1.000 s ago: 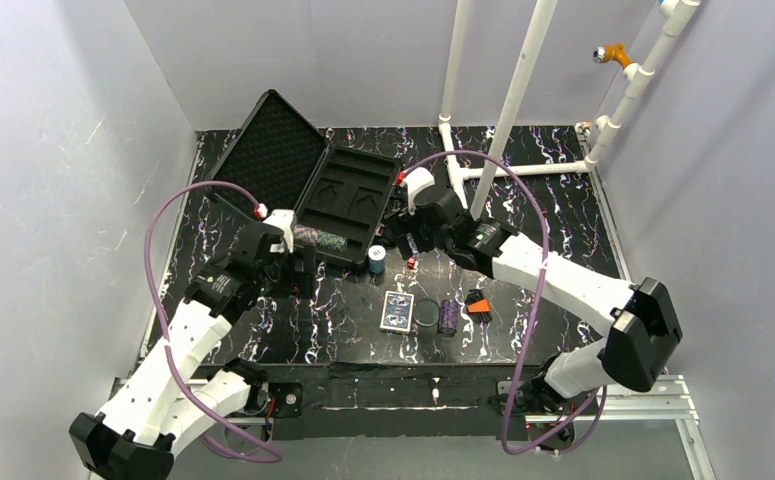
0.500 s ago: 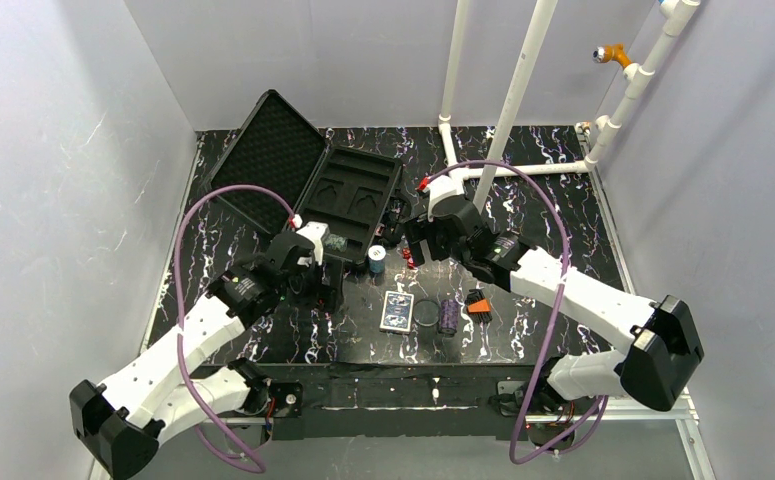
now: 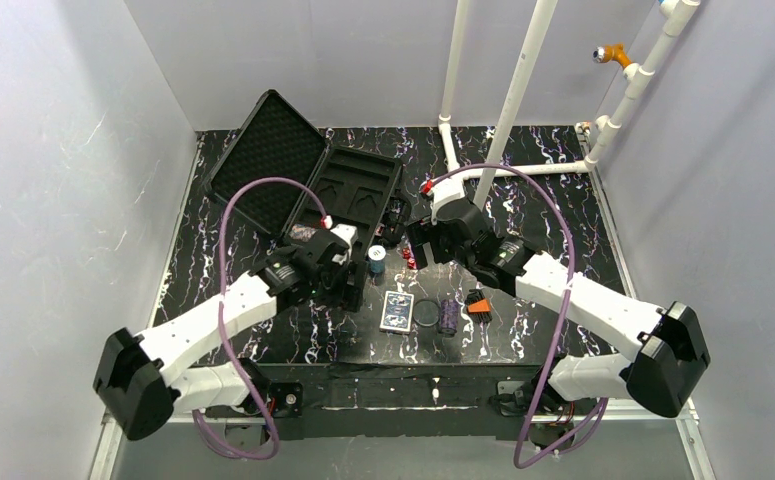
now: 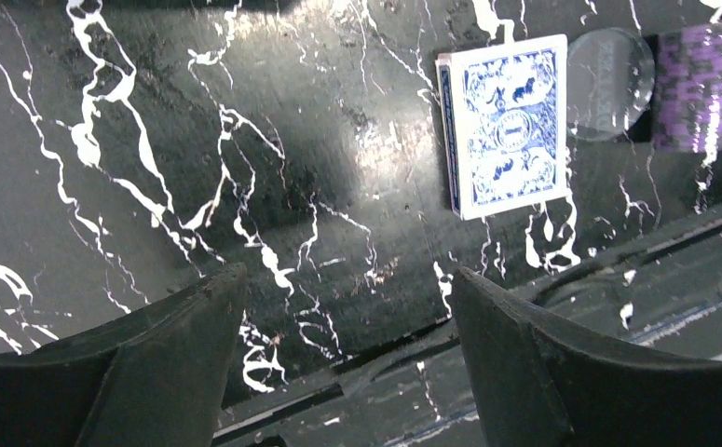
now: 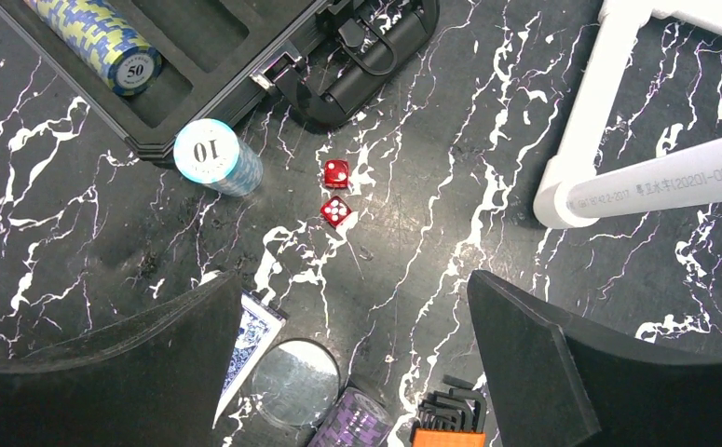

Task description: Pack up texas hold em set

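Note:
The black case [image 3: 298,170] lies open at the back left, foam lid up, with a chip roll marked 50 [image 5: 105,42] in its tray. A teal roll marked 10 [image 3: 376,260] stands by the tray's front edge and shows in the right wrist view [image 5: 215,156]. The blue-backed deck [image 3: 397,311], clear disc [image 3: 427,313] and purple roll [image 3: 449,316] lie in a row nearer me. My left gripper [image 3: 348,285] is open and empty over bare table left of the deck [image 4: 506,126]. My right gripper [image 3: 418,245] is open and empty above two red dice [image 5: 336,193].
An orange-and-black hex key set [image 3: 478,302] lies right of the purple roll. White pipes [image 3: 508,110] rise at the back right, with a foot [image 5: 636,140] on the table. The case handle [image 5: 375,65] sticks out toward the dice.
My left arm has swung right and nearer, from the case's tray to the table left of the deck. My right gripper has shifted a little right.

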`<move>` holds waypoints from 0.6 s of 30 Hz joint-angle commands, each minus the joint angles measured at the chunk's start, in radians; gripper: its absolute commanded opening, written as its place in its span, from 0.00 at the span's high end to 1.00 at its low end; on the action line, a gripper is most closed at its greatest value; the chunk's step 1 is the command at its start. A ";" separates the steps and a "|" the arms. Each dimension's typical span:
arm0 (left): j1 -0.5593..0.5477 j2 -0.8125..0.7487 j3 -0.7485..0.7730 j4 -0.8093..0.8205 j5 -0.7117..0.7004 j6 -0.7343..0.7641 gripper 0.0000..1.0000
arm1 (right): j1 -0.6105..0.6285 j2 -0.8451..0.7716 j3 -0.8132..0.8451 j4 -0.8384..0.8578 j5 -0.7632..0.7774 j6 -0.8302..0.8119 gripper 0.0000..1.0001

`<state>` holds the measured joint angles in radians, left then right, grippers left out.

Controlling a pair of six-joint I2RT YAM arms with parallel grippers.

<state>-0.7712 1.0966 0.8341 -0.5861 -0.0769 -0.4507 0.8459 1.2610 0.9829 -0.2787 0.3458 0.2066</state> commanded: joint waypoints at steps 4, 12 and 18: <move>-0.011 0.202 0.145 0.063 -0.080 0.052 0.21 | -0.003 -0.054 -0.001 0.039 0.057 -0.005 0.01; -0.014 0.380 0.271 0.077 -0.132 0.076 0.23 | -0.004 -0.106 -0.016 0.024 0.112 -0.015 0.02; -0.014 0.500 0.355 0.077 -0.150 0.076 0.26 | -0.003 -0.150 -0.049 0.039 0.163 -0.009 0.02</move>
<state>-0.7811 1.5509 1.1271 -0.5007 -0.1841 -0.3859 0.8452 1.1496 0.9516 -0.2798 0.4442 0.2024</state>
